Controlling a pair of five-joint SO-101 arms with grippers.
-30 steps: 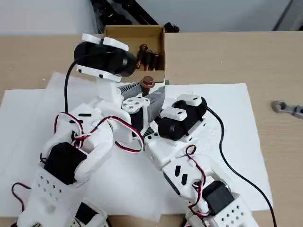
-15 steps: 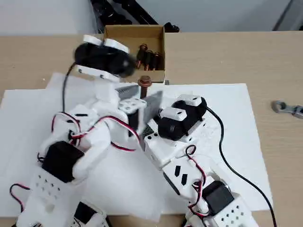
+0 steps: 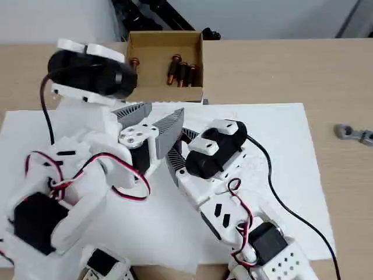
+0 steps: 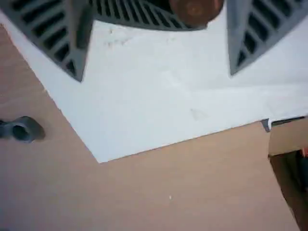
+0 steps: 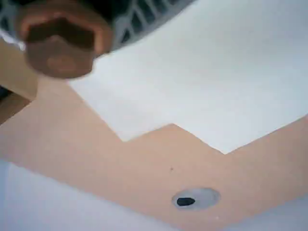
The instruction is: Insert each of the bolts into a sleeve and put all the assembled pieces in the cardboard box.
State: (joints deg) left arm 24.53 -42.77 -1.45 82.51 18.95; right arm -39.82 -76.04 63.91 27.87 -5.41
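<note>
Left gripper (image 4: 154,72): jaws now wide, swung left off the bolt (image 5: 61,45); right gripper (image 3: 178,153) jaws hold it; placing in cardboard box (image 3: 157,93) likely pending.

I work at a tan table (image 3: 262,64). White paper (image 3: 274,134) covers its middle; a box (image 3: 175,93) touches the paper's far edge, and a metal tool (image 3: 344,132) lies off its right.

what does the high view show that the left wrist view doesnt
The high view adds the arms and the bolts lying in the cardboard box. The left wrist view adds one raised copper bolt, seen head-on. Shared: the open left tool, white paper, wrench, a box corner.
</note>
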